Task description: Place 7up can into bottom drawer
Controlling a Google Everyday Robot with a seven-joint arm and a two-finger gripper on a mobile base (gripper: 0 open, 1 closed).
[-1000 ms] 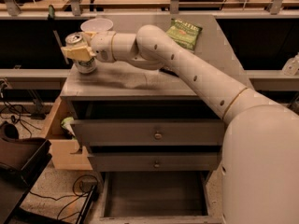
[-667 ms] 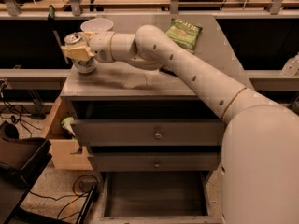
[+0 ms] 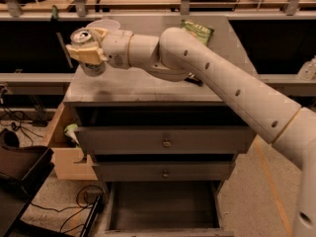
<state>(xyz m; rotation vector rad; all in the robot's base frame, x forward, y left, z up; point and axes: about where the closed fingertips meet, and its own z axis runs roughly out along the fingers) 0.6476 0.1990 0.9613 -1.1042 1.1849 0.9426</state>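
Note:
The 7up can (image 3: 85, 51) is a silver can with a shiny top, held tilted above the left end of the grey cabinet top (image 3: 148, 85). My gripper (image 3: 88, 53) is shut on the can, its cream fingers (image 3: 84, 56) wrapped around the can's body. The can is clear of the surface, with its shadow below it. The bottom drawer (image 3: 163, 209) is pulled open at the foot of the cabinet, its flat grey floor bare.
A white bowl (image 3: 106, 24) sits behind the gripper at the back left of the top. A green snack bag (image 3: 198, 32) lies at the back right. Two closed upper drawers with knobs (image 3: 167, 142) face me. A wooden box (image 3: 61, 147) stands left of the cabinet.
The can has been lifted off the cabinet top and now hangs tilted in the gripper above the left end.

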